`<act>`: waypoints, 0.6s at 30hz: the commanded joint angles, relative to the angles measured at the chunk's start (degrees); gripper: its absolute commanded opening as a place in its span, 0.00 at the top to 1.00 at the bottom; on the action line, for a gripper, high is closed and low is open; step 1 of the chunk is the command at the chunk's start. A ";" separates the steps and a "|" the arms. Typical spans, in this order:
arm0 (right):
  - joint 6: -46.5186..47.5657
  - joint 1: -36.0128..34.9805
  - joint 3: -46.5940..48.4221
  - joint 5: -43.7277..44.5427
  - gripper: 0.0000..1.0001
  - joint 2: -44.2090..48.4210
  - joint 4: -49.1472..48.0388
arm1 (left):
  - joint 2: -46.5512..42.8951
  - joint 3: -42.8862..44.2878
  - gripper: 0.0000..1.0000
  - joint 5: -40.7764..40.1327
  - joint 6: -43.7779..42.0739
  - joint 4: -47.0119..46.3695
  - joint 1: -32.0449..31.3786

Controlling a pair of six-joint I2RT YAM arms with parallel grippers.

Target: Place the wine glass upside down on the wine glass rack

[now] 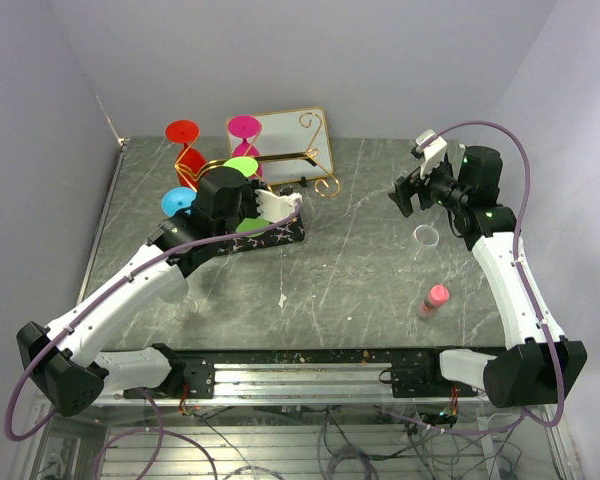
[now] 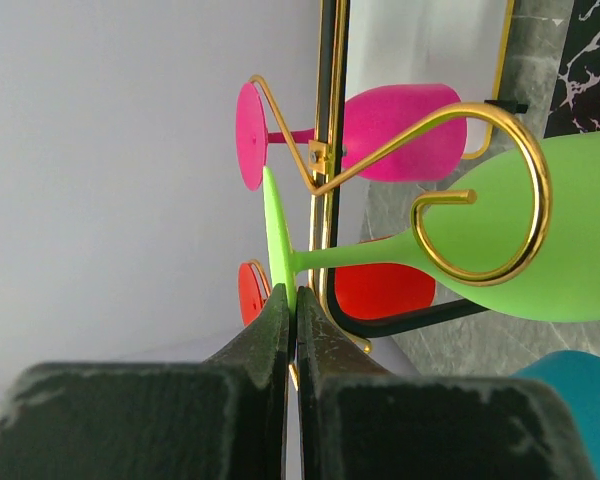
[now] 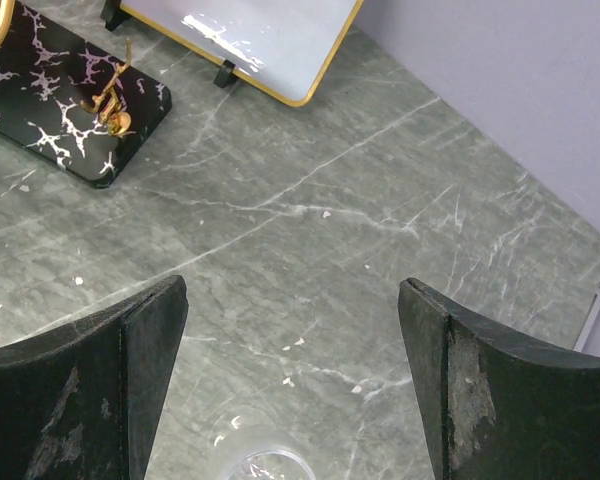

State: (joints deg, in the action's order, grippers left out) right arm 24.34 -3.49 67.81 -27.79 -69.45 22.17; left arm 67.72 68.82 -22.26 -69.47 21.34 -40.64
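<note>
At the left tool (image 2: 292, 302): pressed together, with the thin edge of the green wine glass's (image 2: 540, 240) foot running into the seam between the dark fingers (image 2: 260, 345). Holds that glass upside down, foot disc uppermost in the top view, stem passing across the gold wire of the wine glass rack (image 2: 325, 150), bowl seen through one curled scroll end (image 2: 500, 190) and over the black marbled slab base (image 1: 280, 236). Reaches there on a long diagonal from the near-left base, links high over the counter (image 1: 360, 290), wrist bent in at the rack's near side. Close round the green one, foot discs up: a pink glass (image 2: 400, 130), a red glass (image 2: 380, 292) and a blue glass (image 2: 570, 390). Just behind the rack, a gold-rimmed white tray (image 1: 290, 135). At the right tool (image 3: 292, 295): spread wide over bare counter, gripping nothing. Hangs raised above the right half of the counter, arm folded up from the near-right base, tool turned toward the rack and well apart from it. Near it on the counter, a small clear cup (image 1: 426, 236); nearer the bases, a small pink item (image 1: 433, 300).
</note>
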 commanded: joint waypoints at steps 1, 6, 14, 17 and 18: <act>-0.16 0.72 0.06 -1.29 0.14 1.16 0.52 | 0.42 0.49 0.93 0.17 0.15 -3.42 -1.03; -0.11 0.84 0.21 -1.65 0.14 1.08 0.82 | 1.16 0.70 0.93 1.04 -0.35 -3.72 -1.40; -0.05 1.01 0.30 -1.91 0.14 1.11 1.09 | 2.30 1.62 0.93 2.31 0.47 -3.79 -2.45; 0.01 1.03 0.32 -1.92 0.14 1.18 1.06 | 2.49 1.67 0.93 3.10 0.72 -3.04 -2.84; -0.04 1.03 0.38 -1.92 0.14 1.11 1.14 | 2.52 1.66 0.93 3.36 0.89 -2.71 -2.93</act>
State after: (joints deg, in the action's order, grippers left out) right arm 24.36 -2.96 67.81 -29.12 -69.45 22.92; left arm 70.08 68.82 -20.78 -69.60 19.97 -42.83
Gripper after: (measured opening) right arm 0.859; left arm 0.082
